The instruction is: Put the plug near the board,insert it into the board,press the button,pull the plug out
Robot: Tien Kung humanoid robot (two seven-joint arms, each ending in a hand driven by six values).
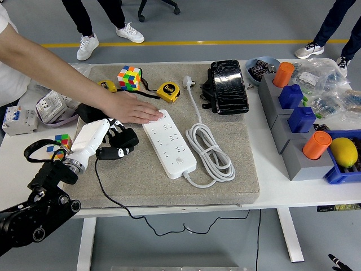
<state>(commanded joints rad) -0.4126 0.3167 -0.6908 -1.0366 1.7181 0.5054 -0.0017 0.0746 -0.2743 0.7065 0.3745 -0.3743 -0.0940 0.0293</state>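
Robot's white left hand (104,138) clamped on black plug (125,139), white rectangular power strip (168,142) at its 3 o'clock, long axis running 11-to-5, a person's hand (134,110) pressing its far end

glossy white plastic board (169,143) on rough grey mat (225,186).

A single head view looked forward and down from high on the robot's side, taking in the whole worktop (17,164), its near edge low in frame, floor along the top.
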